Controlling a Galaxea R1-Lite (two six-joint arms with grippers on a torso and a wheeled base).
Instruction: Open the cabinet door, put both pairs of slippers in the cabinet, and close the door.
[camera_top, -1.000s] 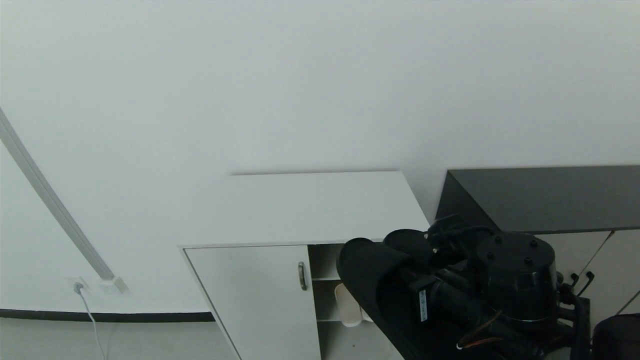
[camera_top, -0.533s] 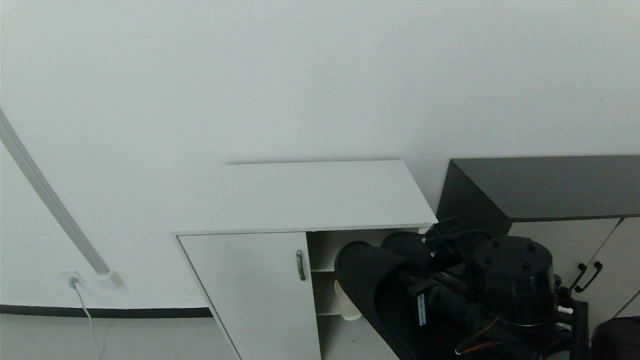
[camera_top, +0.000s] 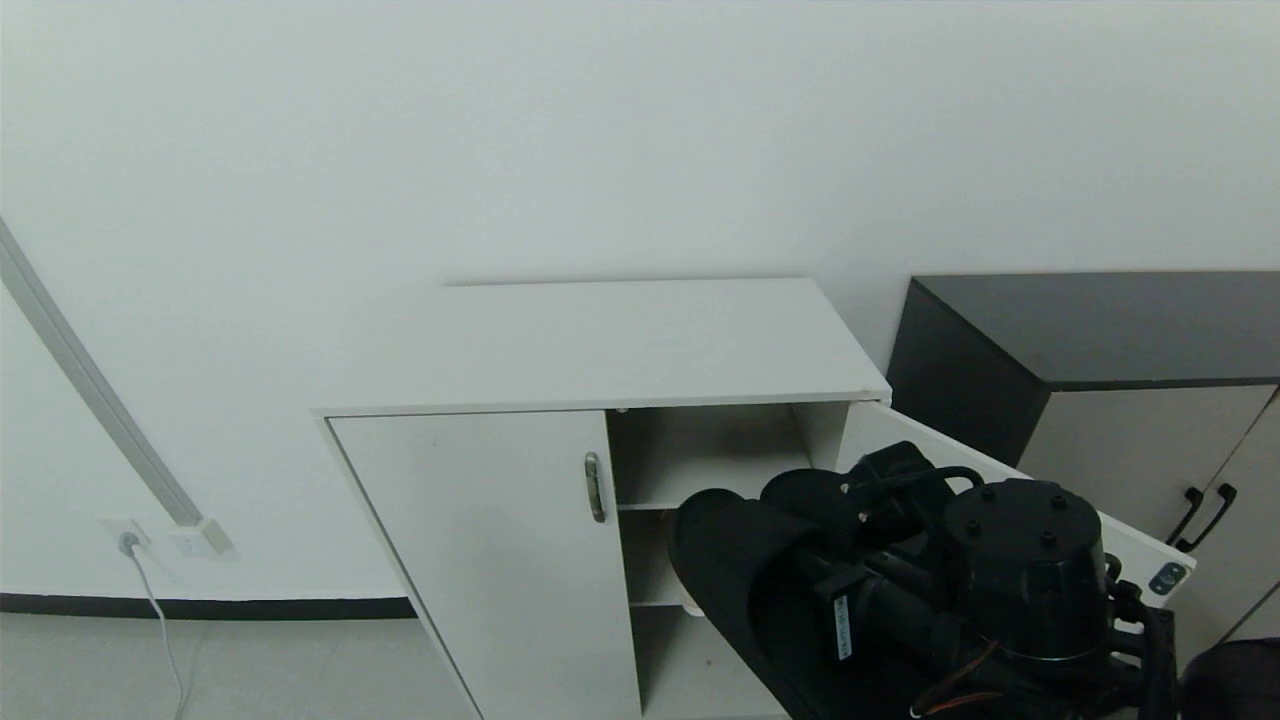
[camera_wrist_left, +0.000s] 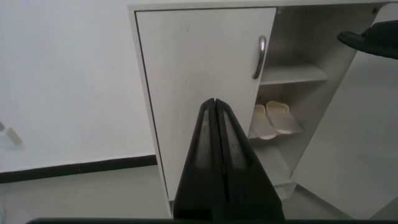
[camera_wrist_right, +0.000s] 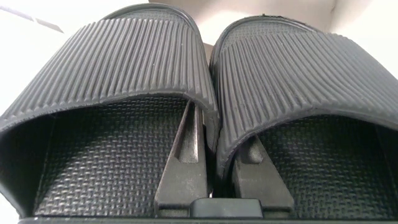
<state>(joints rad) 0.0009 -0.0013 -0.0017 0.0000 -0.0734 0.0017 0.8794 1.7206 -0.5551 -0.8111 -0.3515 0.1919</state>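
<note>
The right claw (camera_wrist_right: 217, 132) is closed on a pair of black ribbed rubber slippers (camera_wrist_right: 149, 68). One finger lies inside each slipper, and the two inner walls are pinched between them. The slippers sit side by side, soles down and toes pointing away from the wrist. In the head view this black pair (camera_top: 735, 545) is held in front of the open right half of a low white wooden cabinet (camera_top: 640, 340). Whether the toes have crossed the cabinet's front edge cannot be told.

The left claw (camera_wrist_left: 215, 111) has its two fingers pressed flat together with nothing between them, and it faces the cabinet's left door (camera_wrist_left: 199, 81) from a little way off.

That left door is shut and carries a slim upright metal handle (camera_top: 594, 487) at its inner edge. The right door (camera_top: 890, 425) stands swung out towards the robot. Inside the cabinet, a pair of cream slippers (camera_wrist_left: 277, 118) lies on a lower shelf, toes inward.

A dark grey cabinet (camera_top: 1100, 325) stands just right of the white one. A wall socket (camera_top: 125, 541) with a plugged-in cable sits low on the wall to the left.
</note>
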